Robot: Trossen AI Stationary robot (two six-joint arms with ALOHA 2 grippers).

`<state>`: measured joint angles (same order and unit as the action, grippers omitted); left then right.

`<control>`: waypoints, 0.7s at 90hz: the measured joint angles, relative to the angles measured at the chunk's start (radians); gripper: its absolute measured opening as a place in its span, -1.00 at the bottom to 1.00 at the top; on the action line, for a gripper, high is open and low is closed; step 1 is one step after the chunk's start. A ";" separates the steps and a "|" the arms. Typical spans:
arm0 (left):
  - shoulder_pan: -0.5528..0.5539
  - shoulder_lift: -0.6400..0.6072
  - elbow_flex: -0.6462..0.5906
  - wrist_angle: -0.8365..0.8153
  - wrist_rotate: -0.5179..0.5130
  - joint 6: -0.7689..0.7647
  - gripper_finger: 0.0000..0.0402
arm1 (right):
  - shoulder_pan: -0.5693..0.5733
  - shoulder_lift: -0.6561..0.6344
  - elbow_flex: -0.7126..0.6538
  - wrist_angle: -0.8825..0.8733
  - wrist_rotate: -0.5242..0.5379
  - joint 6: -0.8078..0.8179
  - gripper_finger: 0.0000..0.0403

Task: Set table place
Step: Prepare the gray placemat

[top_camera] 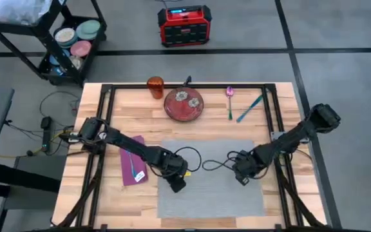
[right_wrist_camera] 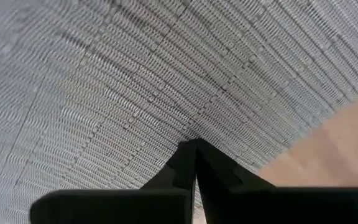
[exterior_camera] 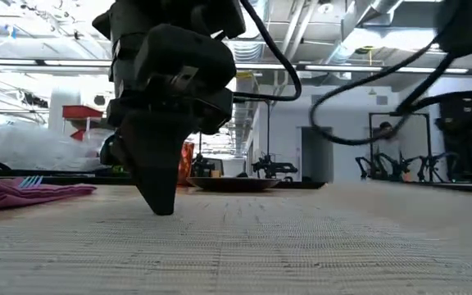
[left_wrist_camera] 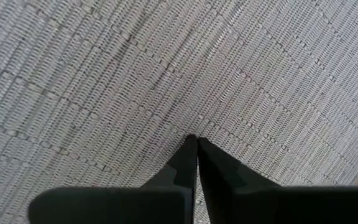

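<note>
Grey woven placemat (top_camera: 211, 177) lying flat on the light wood bench (top_camera: 121, 113). Beyond the placemat: red patterned plate (top_camera: 183, 104), orange cup (top_camera: 155, 86), and pink (top_camera: 230, 98) and teal utensils (top_camera: 250, 108). Just beside its left edge: purple napkin (top_camera: 133, 167) carrying a blue utensil (top_camera: 134, 167). Left gripper (left_wrist_camera: 196, 141) and right gripper (right_wrist_camera: 195, 144) both point down onto the placemat, fingers pressed together, the left near the napkin-side edge, the right near the opposite edge.
</note>
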<state>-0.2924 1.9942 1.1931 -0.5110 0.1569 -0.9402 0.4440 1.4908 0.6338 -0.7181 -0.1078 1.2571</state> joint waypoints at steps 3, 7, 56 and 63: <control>0.006 0.000 0.000 0.000 0.002 0.012 -1.00 | -0.017 0.000 0.000 0.004 0.008 -0.024 -1.00; 0.015 -0.002 0.000 -0.003 0.008 0.028 -1.00 | -0.042 0.000 0.000 0.011 0.016 -0.056 -1.00; 0.011 -0.027 0.003 -0.219 -0.008 0.052 -1.00 | -0.095 0.002 0.010 0.056 -0.014 -0.235 -1.00; 0.011 -0.027 0.003 -0.218 -0.009 0.041 -1.00 | -0.095 0.002 0.010 0.063 -0.027 -0.235 -1.00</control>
<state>-0.2817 1.9667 1.1957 -0.7288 0.1478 -0.8992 0.3489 1.4929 0.6440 -0.6550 -0.1349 1.0218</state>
